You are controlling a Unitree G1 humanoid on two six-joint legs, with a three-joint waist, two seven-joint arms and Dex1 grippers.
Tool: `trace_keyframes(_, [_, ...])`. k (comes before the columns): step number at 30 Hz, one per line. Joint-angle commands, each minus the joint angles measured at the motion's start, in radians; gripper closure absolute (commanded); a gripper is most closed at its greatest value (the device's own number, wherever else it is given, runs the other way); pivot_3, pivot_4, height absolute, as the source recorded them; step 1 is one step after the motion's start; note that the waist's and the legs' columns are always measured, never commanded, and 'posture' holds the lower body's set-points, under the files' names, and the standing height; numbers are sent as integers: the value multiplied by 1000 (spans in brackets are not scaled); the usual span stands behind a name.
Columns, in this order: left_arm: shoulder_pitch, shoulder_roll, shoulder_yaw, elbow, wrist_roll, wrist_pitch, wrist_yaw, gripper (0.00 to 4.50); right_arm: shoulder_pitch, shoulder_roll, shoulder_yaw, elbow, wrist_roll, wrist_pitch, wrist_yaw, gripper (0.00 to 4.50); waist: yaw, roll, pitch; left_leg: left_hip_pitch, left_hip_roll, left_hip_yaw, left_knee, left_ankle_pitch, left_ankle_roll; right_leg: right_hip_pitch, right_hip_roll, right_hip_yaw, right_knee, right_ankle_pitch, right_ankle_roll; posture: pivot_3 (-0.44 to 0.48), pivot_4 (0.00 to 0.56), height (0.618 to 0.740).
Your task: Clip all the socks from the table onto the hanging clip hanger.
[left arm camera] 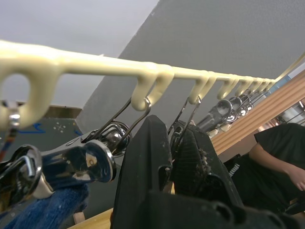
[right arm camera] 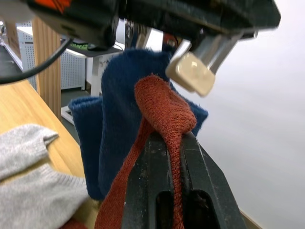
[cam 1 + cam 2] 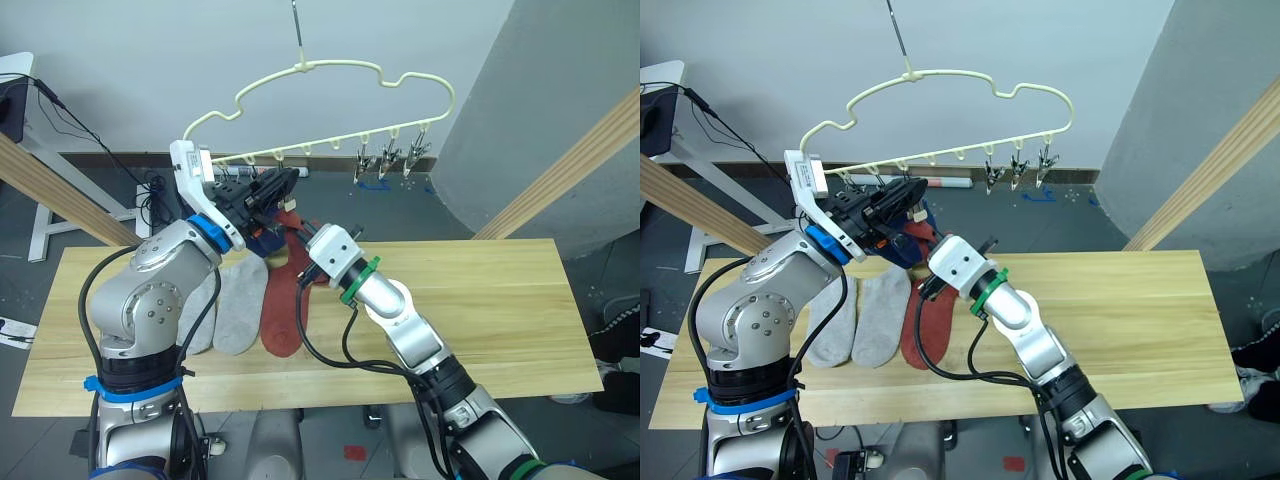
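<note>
Hanging above the far edge of the surface [image 3: 480,300]: the clip hanger [image 3: 345,75], cream and wavy, on a metal hook, with a row of small metal clips beneath. Raised to the hanger's left end: the left pincer [image 3: 280,185], fingers [image 1: 143,167] narrowed around one metal clip [image 1: 186,124], pinching its wire handles. Clipped beside that, already hanging from the hanger: blue socks [image 2: 114,119]. Just below the left pincer: the right pincer [image 3: 927,240], clamped tight on the top of a rust red sock [image 2: 164,112], lifting its cuff up toward the clip and against the blue socks. Below the hanger's left end, flat on the surface: two light grey socks [image 3: 235,305] side by side, and a second rust red sock [image 3: 283,320] just beside them. Near the hanger's right end: three empty clips [image 3: 390,160].
</note>
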Motion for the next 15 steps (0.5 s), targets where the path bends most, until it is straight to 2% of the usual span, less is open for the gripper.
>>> trace_keyframes(1, [8,8,7,-46,-24,-5,-6,4279,-13,26,-10,-20,9,-30,-15,4500,0,0,0,0,0,0,0,0,0,0,0,0,0,0,0,-22,379,701])
trace_keyframes(15, [26,30,12,-60,-42,7,-7,4279,-58,53,-54,23,25,-36,-37,4500,0,0,0,0,0,0,1,0,0,0,0,0,3,0,0,-17,374,701])
